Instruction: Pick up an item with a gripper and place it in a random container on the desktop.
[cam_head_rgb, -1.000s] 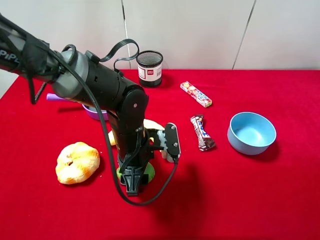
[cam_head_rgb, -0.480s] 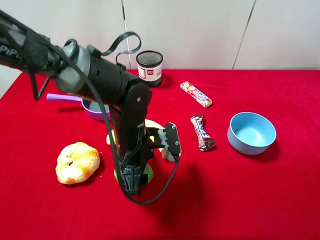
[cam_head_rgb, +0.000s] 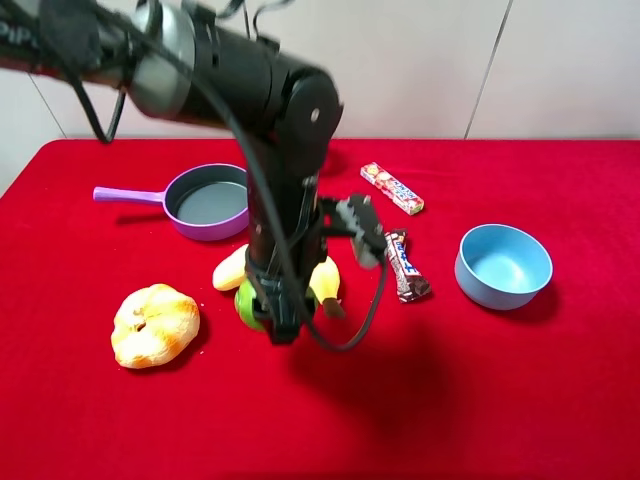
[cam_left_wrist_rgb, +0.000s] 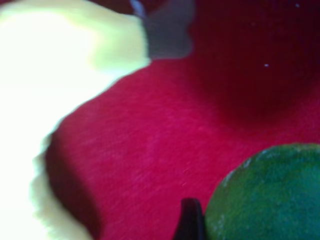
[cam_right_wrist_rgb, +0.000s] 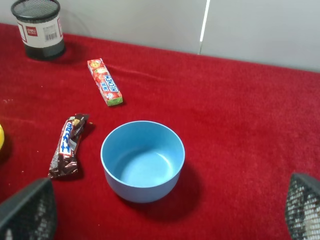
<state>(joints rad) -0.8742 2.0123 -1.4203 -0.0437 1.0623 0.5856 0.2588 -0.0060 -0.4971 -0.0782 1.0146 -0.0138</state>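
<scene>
**Red cloth surface: lime pinched in the left pincer, cup beyond it**

Red cloth covers the whole surface (cam_head_rgb: 560, 400), with a pale panelled wall (cam_head_rgb: 400, 60) behind it. My left pincer (cam_head_rgb: 276, 318) is pressed together on the lime (cam_head_rgb: 247, 300). In the left wrist view one black fingertip (cam_left_wrist_rgb: 190, 222) sits against the green skin. The cloth under it looks soft and far off, so I judge the fruit is just clear of the surface.

The banana (cam_head_rgb: 230, 268) lies just behind the pincer. The croissant (cam_head_rgb: 155, 325) sits near on its outer side, and the purple pan (cam_head_rgb: 205, 202) is farther back.

The coming move turns on the mesh cup (cam_right_wrist_rgb: 39, 29). It stands upright with its mouth up, well beyond the pincer, close to the wall. From the high camera my own arm hides it; only the right wrist view shows it. The lime is round, so there is no axis to line up. I would carry it back towards the wall and let go from above the rim.

The left arm has the fruit and is the one to finish. My right pincer (cam_right_wrist_rgb: 165, 215) is spread wide and empty, hanging near the blue bowl (cam_right_wrist_rgb: 142, 160), well apart from the lime.

The candy stick (cam_right_wrist_rgb: 106, 82) reads "HI-CHEW". The cup's label has a red patch with a word that looks like "deli". The chocolate bar (cam_right_wrist_rgb: 67, 147) has blue lettering too small for me to read.
</scene>
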